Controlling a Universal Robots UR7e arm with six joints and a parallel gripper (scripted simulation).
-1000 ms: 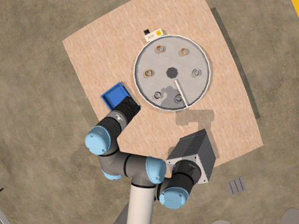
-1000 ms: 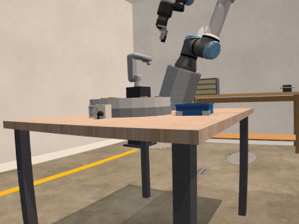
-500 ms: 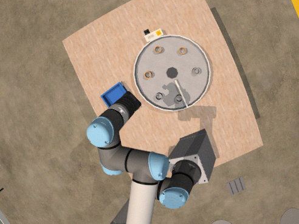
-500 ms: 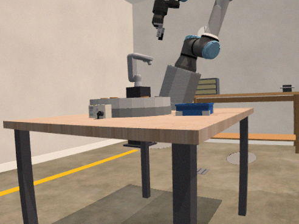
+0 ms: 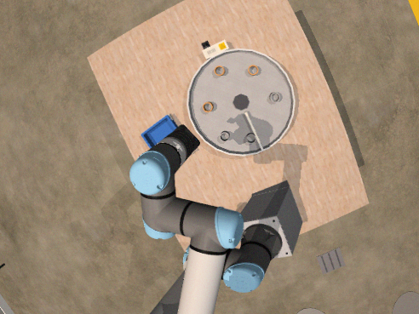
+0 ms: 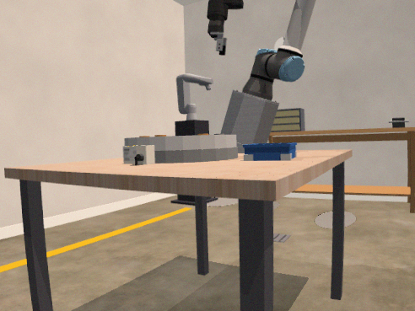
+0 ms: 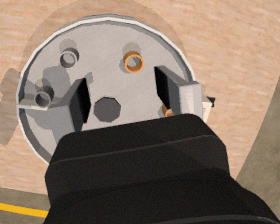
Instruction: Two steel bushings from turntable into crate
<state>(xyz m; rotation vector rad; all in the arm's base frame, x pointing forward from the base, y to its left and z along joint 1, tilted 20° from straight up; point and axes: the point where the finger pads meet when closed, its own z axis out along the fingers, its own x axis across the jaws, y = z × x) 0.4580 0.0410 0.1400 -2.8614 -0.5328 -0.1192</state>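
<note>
While the gripper (image 6: 221,46) hangs high above the table (image 6: 236,181), open air lies all around it. Its fingers stand wide apart, empty. Steel bushings (image 5: 275,97) sit on the turntable (image 5: 199,81) far beneath it, the crate (image 5: 154,133) just beside.

- The turntable (image 5: 200,74) lies on the desk (image 5: 128,77), near its middle.
- Six bushings stand on the turntable in a ring around its centre hub (image 5: 241,102).
- In the top view, three bushings (image 5: 220,70) (image 5: 253,70) (image 5: 208,106) are on the upper and left part, and three others (image 5: 275,97) (image 5: 225,136) (image 5: 250,138) on the right and lower part.
- A thin bar (image 5: 254,129) runs from beside the hub to the turntable rim.
- A small control box (image 5: 215,49) touches the turntable edge, at the side far from the arm.
- The crate (image 5: 155,130) lies on the desk just left of the turntable, partly under the gripper (image 6: 221,46).
- The gripper hangs high above the desk, apart from everything.
- The arm's pedestal (image 5: 272,200) stands at the desk edge.
</note>
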